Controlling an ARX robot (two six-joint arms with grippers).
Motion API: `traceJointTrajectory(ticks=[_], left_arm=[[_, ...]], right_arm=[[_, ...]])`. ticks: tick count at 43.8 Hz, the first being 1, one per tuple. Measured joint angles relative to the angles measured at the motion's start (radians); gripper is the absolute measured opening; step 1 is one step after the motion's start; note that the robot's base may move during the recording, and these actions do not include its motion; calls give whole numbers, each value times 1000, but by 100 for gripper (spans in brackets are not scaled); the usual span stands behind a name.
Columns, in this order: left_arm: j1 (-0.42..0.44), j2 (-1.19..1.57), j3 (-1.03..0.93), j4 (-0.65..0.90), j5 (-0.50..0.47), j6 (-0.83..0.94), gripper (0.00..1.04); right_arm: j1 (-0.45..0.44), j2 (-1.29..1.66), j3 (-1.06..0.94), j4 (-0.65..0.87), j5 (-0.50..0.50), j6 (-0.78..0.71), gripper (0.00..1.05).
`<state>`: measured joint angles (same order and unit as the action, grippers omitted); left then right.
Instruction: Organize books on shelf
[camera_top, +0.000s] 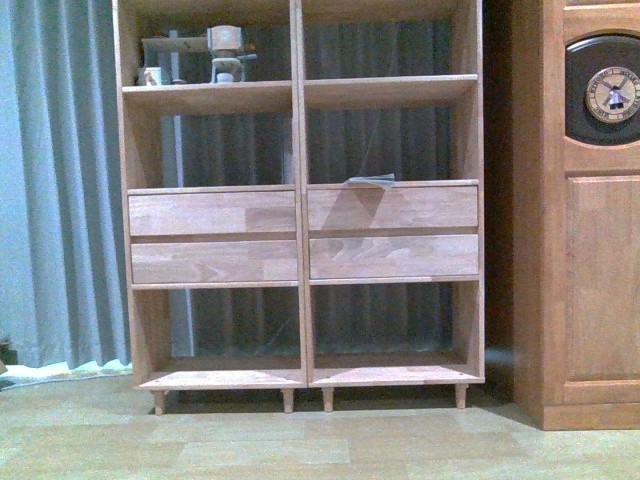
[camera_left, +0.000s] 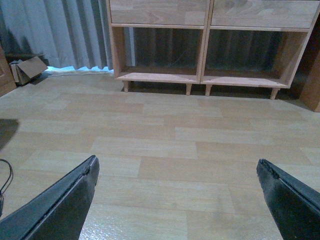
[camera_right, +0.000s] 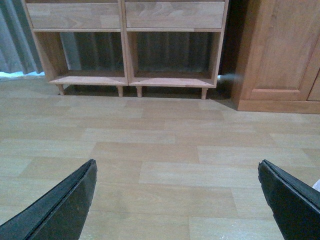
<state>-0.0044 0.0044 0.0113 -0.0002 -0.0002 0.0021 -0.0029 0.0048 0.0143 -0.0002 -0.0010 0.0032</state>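
Three views are given, and only the front view takes in the shelf (camera_top: 300, 200) up to its upper compartments. It fills the centre of that frame. Small wooden ornaments (camera_top: 226, 55) are set in the compartment at the upper left. A thin dark teal book (camera_top: 368, 181) is laid flat on the ledge just above the upper-right drawer front (camera_top: 392, 208). A darker cabinet (camera_top: 590, 200) with a clock face is seen at the right edge and a grey curtain (camera_top: 55, 180) at the left edge.

From the wrist views only the drawer fronts, lowest compartments and short legs of the shelf are made out, well apart from the arms across the wood-look floor (camera_left: 165, 140). A cardboard box (camera_left: 27, 70) beside the curtain is shown by the left wrist view alone. The cabinet's base next to the shelf is shown by the right wrist view.

The left gripper (camera_left: 177, 164) is spread wide, with only bare floor seen between its dark fingers (camera_left: 65, 200). The right gripper (camera_right: 177, 165) is held equally wide. Nothing is gripped or touched by either.
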Motion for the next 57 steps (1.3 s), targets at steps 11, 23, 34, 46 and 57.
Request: traceJointTrajectory(ticks=[11, 23, 34, 46, 57], left_arm=[[0, 0, 0, 0, 0, 0, 97], [0, 0, 0, 0, 0, 0, 97], [0, 0, 0, 0, 0, 0, 97], [0, 0, 0, 0, 0, 0, 97], [0, 0, 0, 0, 0, 0, 97]], right_arm=[[0, 0, 0, 0, 0, 0, 98], [0, 0, 0, 0, 0, 0, 98], [0, 0, 0, 0, 0, 0, 98], [0, 0, 0, 0, 0, 0, 98], [0, 0, 0, 0, 0, 0, 98]])
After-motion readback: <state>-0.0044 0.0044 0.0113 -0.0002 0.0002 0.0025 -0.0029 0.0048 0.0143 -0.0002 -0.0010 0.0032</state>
